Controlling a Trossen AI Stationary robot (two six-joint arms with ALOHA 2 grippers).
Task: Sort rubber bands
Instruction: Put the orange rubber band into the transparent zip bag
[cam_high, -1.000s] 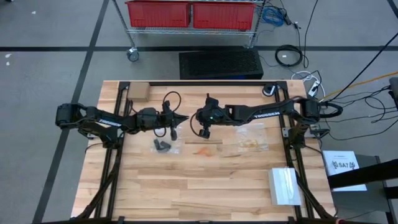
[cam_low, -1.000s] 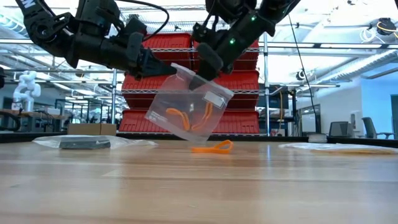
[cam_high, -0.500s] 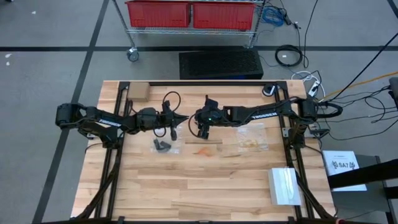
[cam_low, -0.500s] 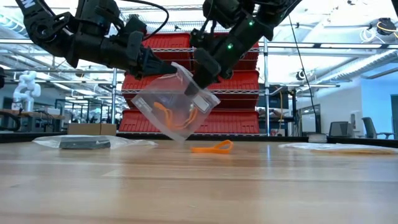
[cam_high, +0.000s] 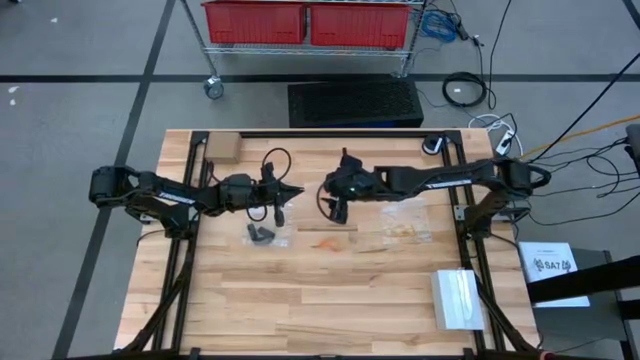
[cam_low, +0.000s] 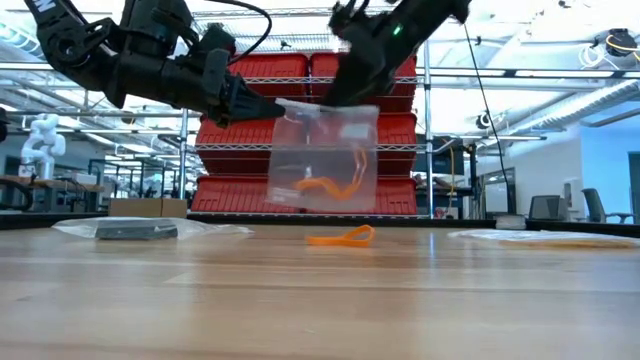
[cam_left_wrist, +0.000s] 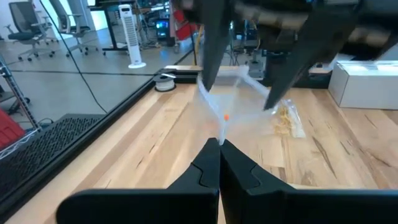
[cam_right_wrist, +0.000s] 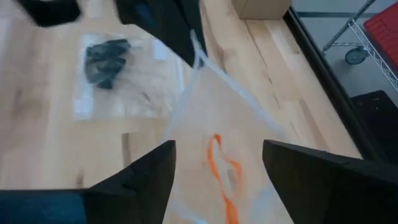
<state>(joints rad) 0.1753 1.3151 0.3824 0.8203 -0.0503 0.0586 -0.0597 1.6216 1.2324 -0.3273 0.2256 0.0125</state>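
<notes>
On the left side of the wooden table (cam_high: 300, 300), the left arm is reaching toward the middle, and the left gripper (cam_high: 296, 191) is pinching its fingers tight on the top corner of a clear plastic bag (cam_low: 322, 160), which is hanging in the air above the tabletop. Inside this hanging bag, a few orange rubber bands (cam_low: 335, 185) are lying curled near its bottom. Below the left gripper, nearer the front edge, a second clear bag (cam_high: 266, 234) is lying flat on the wood and is holding a dark clump of black rubber bands (cam_high: 260, 233). Moving toward the centre, a single loose orange rubber band (cam_low: 341, 237) is resting on the table, just beneath the hanging bag and apart from it. Above it, the right gripper (cam_high: 336, 206) is hovering at the far side of the hanging bag with its fingers standing wide apart; in the right wrist view the bag is showing between the two spread fingers (cam_right_wrist: 137, 180), and the gripper is clasping nothing. Further right, a third clear bag (cam_high: 404, 231) is lying flat on the table and is containing yellow-tan rubber bands (cam_high: 406, 232). Toward the right front corner, a white box (cam_high: 458, 298) is sitting on the table, well apart from the bags.
</notes>
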